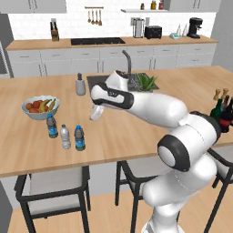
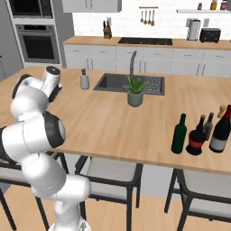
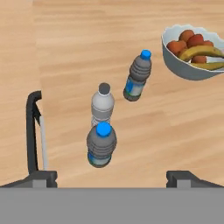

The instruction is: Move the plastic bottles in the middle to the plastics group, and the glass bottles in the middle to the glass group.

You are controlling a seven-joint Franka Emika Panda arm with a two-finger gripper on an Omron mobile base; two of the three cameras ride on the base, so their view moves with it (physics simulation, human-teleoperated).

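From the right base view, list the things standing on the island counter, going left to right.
Soap dispenser → potted plant → green wine bottle → squat black bottle with red band → large dark bottle with pale label.

You see 3 small plastic water bottles [image 3: 101, 145]: 2 blue-labelled, 1 pale grey. 4 dark glass bottles [image 2: 179, 134]. 1 grey fruit bowl [image 1: 40, 108]. 1 potted plant [image 2: 135, 91]. 1 grey soap dispenser [image 1: 80, 84].

Blue-labelled water bottle [image 3: 101, 146] beside pale grey-white bottle [image 3: 103, 105]; dark green wine bottle [image 2: 179, 134], red-banded black bottle [image 2: 196, 137].
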